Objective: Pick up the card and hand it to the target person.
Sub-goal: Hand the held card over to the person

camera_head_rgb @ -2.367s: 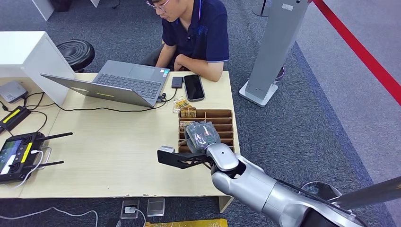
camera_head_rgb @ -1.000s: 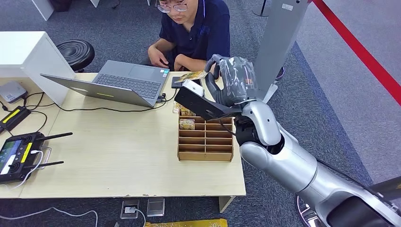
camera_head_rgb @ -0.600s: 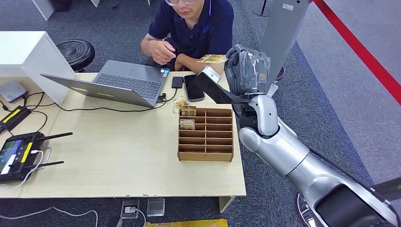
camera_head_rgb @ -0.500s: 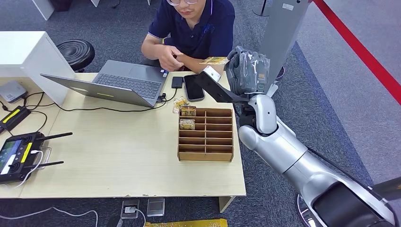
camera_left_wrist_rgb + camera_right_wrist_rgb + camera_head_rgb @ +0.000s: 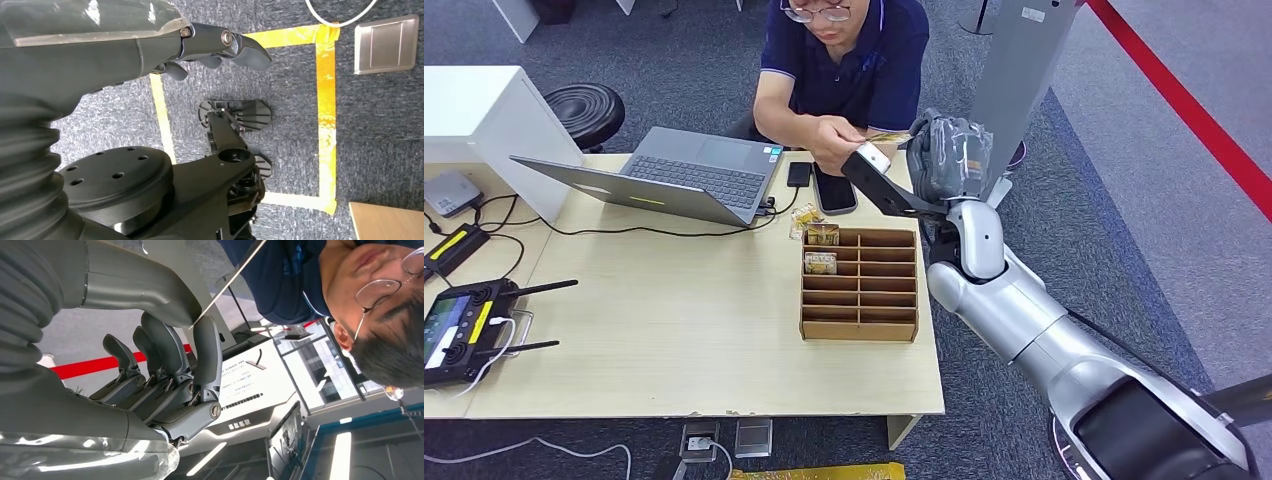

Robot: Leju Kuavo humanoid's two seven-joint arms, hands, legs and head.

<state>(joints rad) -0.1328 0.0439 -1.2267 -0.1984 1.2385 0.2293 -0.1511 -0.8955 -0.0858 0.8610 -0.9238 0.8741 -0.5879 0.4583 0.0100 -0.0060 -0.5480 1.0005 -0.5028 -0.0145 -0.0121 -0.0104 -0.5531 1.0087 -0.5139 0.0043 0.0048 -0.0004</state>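
The person's hand (image 5: 832,138) has come up since a moment ago and now touches the card (image 5: 886,137). The right hand (image 5: 949,155) still pinches the card in its fingers (image 5: 207,352) above the tabletop (image 5: 674,300). Letting go looks like the next step

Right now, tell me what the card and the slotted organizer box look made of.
Card: thin and stiff, probably glossy printed cardstock or plastic; in the right wrist view it shows as a straight, unbent edge. Slotted organizer box: matte brown, thin flat dividers, likely cardboard or thin wood.
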